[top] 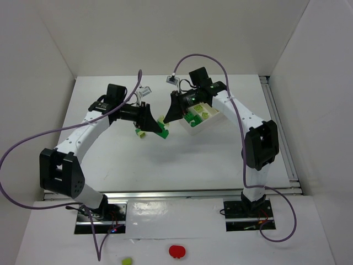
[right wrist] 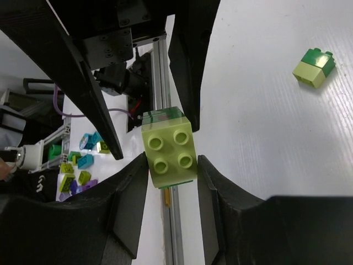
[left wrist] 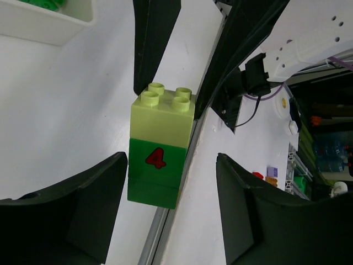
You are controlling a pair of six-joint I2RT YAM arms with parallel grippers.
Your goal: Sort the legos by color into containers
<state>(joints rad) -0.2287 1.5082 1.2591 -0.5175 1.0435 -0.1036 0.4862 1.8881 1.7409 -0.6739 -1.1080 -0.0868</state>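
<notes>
Right wrist view: the right fingers (right wrist: 132, 187) clamp one pale lime-green studded plastic brick (right wrist: 168, 152) stacked on one dark green brick (left wrist: 154, 176). The left fingers (left wrist: 105, 187) stand apart around this pair, not gripping. Beyond, a second two-brick stack (right wrist: 313, 67) lies on the white surface (right wrist: 265, 121). One white plastic tray (left wrist: 38, 27) sits farther off.

1. White table top (top: 165, 165): the near half, between the two arm bases, is open surface with room to pass.
2. Left gripper (left wrist: 171, 160): fingers stand wide on either side of a stacked pair of plastic bricks, pale lime-green on dark green (left wrist: 160, 149), with a gap on each side.
3. Right gripper (right wrist: 172, 160): fingers pressed against the lime half; no room between.
4. White three-compartment plastic tray (top: 194, 129): just behind the right gripper, which blocks approach from the left.
5. Second green-and-lime brick pair (right wrist: 314, 67): loose on the table, bare surface all round.
6. White enclosure walls (top: 38, 66) bound the left, right and rear.
</notes>
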